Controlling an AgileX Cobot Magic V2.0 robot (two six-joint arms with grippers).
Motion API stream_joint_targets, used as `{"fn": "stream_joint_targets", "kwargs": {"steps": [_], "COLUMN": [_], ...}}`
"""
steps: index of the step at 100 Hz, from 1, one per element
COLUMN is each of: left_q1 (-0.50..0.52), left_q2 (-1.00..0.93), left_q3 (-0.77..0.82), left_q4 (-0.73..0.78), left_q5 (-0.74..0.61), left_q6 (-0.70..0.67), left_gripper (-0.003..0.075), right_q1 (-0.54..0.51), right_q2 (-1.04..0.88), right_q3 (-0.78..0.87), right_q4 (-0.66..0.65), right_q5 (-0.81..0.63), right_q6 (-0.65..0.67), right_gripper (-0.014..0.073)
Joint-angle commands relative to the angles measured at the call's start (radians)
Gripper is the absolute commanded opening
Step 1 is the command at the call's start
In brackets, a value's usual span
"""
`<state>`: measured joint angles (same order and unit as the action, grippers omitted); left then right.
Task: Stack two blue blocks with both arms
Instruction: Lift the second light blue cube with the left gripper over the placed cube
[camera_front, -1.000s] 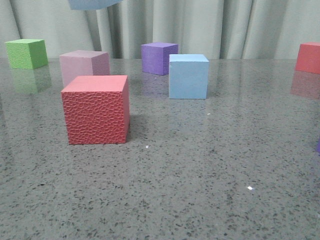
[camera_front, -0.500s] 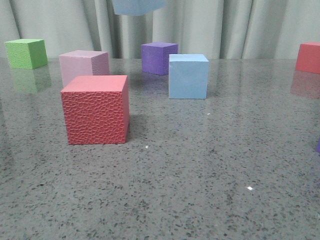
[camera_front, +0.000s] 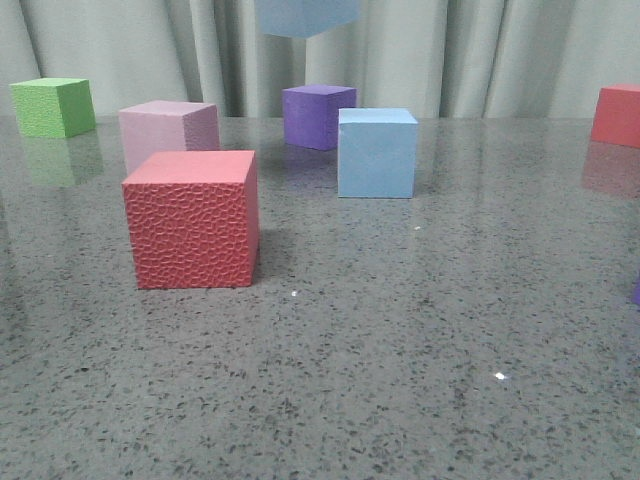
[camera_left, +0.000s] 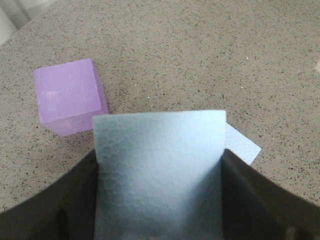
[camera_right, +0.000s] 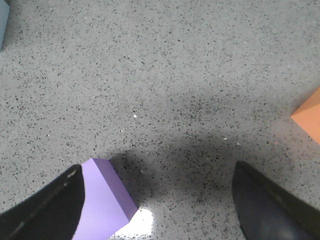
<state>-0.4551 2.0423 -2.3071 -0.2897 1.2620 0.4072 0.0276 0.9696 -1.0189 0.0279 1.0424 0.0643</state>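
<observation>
Left gripper (camera_left: 157, 210) was clamped on one blue block (camera_left: 159, 175), carried high above the table (camera_front: 420, 330). The second blue block (camera_front: 377, 152) sat on the table just below and slightly ahead, purple cube (camera_left: 70, 102) beside it. Right gripper (camera_right: 160, 210) gaped wide, empty. I judged the pick done; alignment, lowering and release left. No writing or labels were legible.

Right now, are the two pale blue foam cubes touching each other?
Apart. The front view shows the raised pale blue foam cube hanging in the air, with curtain showing between it and the pale blue foam cube on the table.
</observation>
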Motion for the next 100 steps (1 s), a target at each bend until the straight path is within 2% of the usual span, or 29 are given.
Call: {"fn": "stream_joint_targets", "kwargs": {"steps": [1,38,71,100], "left_q1": [-0.009,-0.009,-0.009,-0.014], "left_q2": [-0.050,-0.050,-0.050,-0.048], "left_q3": [-0.032,-0.032,-0.032,-0.032], "left_q4": [-0.035,-0.084,-0.179,-0.190], "left_q5": [-0.041,-0.050,-0.042,-0.002], "left_q6": [0.003,0.003,0.199,0.331], "left_gripper": [0.0251,0.0251,0.0251,0.0251], "right_q1": [-0.007,-0.007,-0.007,-0.007], "right_q2": [-0.012,-0.012,-0.012,-0.012], "right_q3": [-0.023,-0.023,-0.023,-0.023], "right_q4": [0.000,0.000,0.000,0.000], "right_q5": [-0.050,-0.050,-0.050,-0.050], "right_q6": [-0.007,-0.007,-0.007,-0.007], "right_gripper": [0.0600,0.0600,0.0600,0.0600]}}
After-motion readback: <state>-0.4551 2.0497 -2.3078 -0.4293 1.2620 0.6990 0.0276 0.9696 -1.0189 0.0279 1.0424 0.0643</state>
